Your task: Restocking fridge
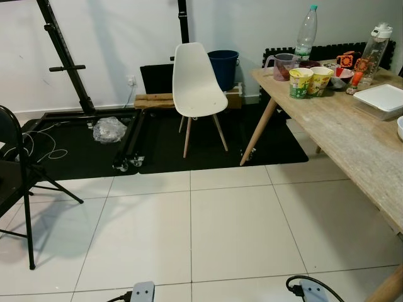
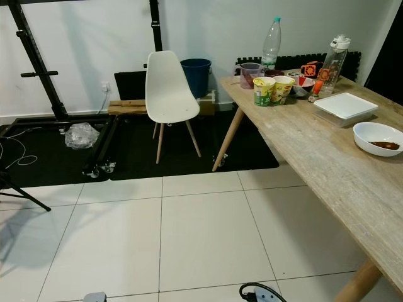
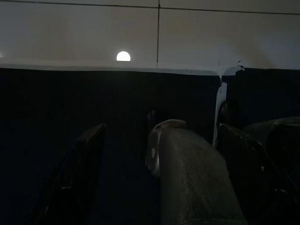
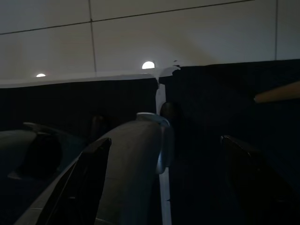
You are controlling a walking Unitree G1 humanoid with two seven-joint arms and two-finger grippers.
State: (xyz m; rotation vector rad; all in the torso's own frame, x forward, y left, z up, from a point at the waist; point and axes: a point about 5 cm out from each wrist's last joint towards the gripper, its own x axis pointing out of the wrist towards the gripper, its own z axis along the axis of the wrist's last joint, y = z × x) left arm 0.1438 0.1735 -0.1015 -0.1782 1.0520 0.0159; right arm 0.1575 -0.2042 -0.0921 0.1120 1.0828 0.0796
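At the bottom edge of the left eye view we see our two wrists: the left one [image 1: 142, 292] a pale grey rounded block with a small dark dot, the right one [image 1: 313, 289] also pale grey, with a looped black cable. In the dim wrist views our long fingers [image 3: 77, 176] look flat and black, beside a rounded silver-grey leg [image 3: 194, 178].

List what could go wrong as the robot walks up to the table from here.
Black cables stick out at the robot's wrists and could snag on the table. The tall clear plastic bottle stands near the wooden table's far corner; a bump might topple it.
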